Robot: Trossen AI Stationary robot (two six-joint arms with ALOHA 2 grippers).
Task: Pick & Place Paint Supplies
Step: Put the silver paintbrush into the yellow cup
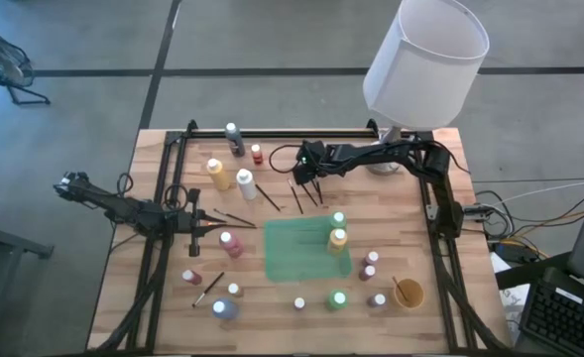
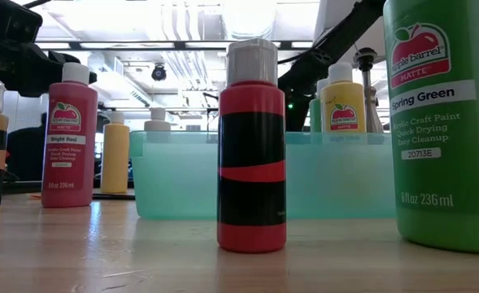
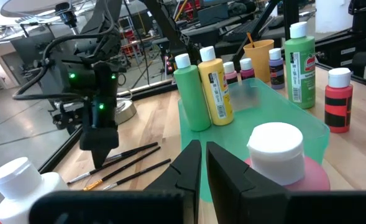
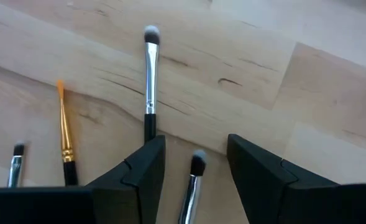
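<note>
Matt wooden table (image 4: 245,56) (planked), metal-ferruled brushes (image 4: 149,74).

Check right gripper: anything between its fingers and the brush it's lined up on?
Nothing visible. In the right wrist view the right gripper is open over bare wood, and a grey-tipped brush lies in the gap between its fingers. Another grey-tipped brush runs beside one finger, and an orange-tipped brush lies farther out.

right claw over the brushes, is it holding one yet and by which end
Nothing is held. The right claw is open just above the table, with a brush lying between its fingers, bristle end forward. The fingers do not touch it.
</note>
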